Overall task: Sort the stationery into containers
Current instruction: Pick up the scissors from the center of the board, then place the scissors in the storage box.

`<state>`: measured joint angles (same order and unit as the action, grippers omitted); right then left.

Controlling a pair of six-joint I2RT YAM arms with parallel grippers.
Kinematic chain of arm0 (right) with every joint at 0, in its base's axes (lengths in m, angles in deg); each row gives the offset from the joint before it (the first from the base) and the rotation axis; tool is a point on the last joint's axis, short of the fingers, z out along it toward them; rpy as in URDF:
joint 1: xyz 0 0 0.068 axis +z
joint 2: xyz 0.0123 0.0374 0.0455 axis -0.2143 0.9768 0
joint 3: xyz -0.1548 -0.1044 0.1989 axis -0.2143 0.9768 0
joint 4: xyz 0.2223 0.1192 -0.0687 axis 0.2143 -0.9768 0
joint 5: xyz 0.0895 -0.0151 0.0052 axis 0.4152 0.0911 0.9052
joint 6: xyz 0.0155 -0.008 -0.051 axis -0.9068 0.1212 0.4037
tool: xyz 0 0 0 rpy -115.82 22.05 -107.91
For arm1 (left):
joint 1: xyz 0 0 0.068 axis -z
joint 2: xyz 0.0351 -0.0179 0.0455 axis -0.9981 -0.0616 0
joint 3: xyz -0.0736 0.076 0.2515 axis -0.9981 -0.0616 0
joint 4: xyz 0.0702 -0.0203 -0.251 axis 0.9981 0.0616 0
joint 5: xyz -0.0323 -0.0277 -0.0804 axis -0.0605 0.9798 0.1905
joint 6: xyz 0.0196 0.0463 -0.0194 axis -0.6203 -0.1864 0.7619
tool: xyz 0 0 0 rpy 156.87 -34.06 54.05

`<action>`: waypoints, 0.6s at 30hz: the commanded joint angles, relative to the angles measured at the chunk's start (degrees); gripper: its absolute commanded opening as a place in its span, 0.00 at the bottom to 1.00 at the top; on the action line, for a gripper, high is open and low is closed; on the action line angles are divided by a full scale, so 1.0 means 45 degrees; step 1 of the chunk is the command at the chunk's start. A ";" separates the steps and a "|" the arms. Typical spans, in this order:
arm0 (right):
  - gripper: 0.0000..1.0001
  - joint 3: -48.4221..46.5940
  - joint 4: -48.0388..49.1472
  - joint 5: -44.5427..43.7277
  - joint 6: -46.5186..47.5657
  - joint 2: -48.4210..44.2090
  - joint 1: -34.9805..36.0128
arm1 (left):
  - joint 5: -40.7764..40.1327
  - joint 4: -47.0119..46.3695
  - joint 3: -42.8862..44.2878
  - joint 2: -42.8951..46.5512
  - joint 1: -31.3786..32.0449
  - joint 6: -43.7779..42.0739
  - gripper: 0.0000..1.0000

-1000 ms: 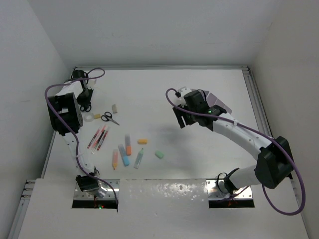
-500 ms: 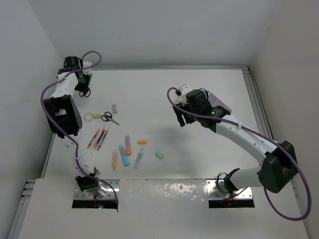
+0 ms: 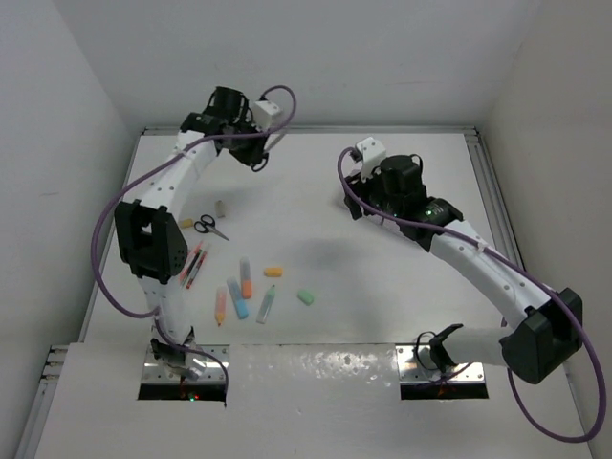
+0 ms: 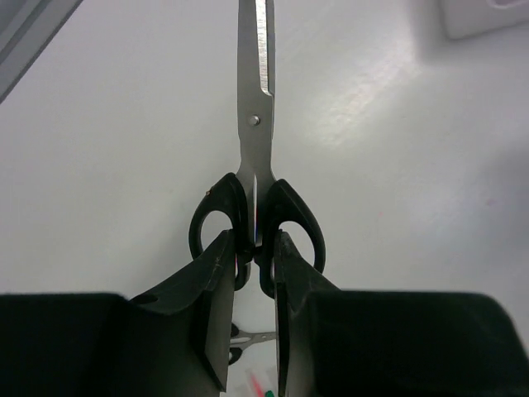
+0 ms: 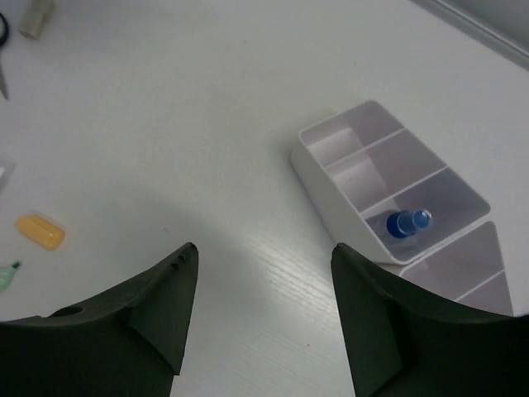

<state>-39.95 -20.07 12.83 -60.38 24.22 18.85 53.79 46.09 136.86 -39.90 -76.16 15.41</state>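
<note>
**A:** How is the left arm [image 3: 182,172] set?

**B:** It is stretched out long over the far part of the desk [image 3: 316,172], with its wrist bent downward at the end.

**A:** And the left jaws?

**B:** They are nearly closed, pinching the black-handled scissors [image 4: 256,165] right where the two finger loops meet. One loop bulges out on each side of the jaws. The blades are closed and run straight ahead of the jaws, out of the wrist view. I cannot tell whether the tip touches the desk.

**A:** Is anything else near them?

**B:** A corner of the white organizer [image 5: 397,182] sits ahead and to the right of them. A second pair of scissors [image 3: 206,227] lies on the desk well behind them.

**A:** What about the right arm [image 3: 478,258]?

**B:** It reaches forward from its base and bends at the elbow. Its wrist hangs above the middle of the desk, facing more forward than down.

**A:** And the right jaws?

**B:** They are spread wide with only bare desk between them. They hold nothing and touch nothing.

**A:** Where are the task's things from there?

**B:** The organizer stands ahead of the right jaws and a little to their right, apart from them. A blue-capped bottle [image 5: 409,223] lies in the nearest of its three rear compartments. An orange eraser [image 5: 40,231] lies off to the left of the jaws. A grey eraser [image 5: 37,16] is farther ahead on that same side. The markers [image 3: 244,292], the pens [image 3: 191,263] and a green eraser [image 3: 306,297] lie loose on the desk, well apart from both pairs of jaws.
</note>
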 commanded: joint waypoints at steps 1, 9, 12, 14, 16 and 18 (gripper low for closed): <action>0.63 -0.1354 0.1953 0.1096 -0.0526 -0.0254 -0.0568 | 0.0858 -0.0377 -0.0655 0.1820 0.1101 -0.1032 0.00; 0.73 -0.1809 0.1859 0.3768 0.4396 -0.0135 -0.1115 | 0.0169 0.1298 -0.0854 0.1862 0.3138 -0.3787 0.00; 0.80 -0.1571 0.1333 0.5042 0.5930 -0.0292 -0.1565 | -0.0293 0.1671 -0.1067 0.1999 0.3664 -0.4802 0.00; 0.80 -0.2308 0.0652 0.5452 0.5407 -0.0234 -0.2033 | -0.1172 0.1419 -0.1902 0.2311 0.4017 -0.5934 0.00; 0.79 -0.2780 -0.0131 0.6428 0.4567 -0.0214 -0.2912 | -0.2636 0.0526 -0.3188 0.2934 0.4311 -0.7179 0.00; 0.79 -0.2841 -0.0328 0.6937 0.4350 -0.0253 -0.3422 | -0.4082 -0.0511 -0.4188 0.3771 0.4448 -0.8160 0.00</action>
<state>-49.15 -19.57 36.61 -40.91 24.07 6.32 45.12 49.48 122.39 -29.24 -57.63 -10.58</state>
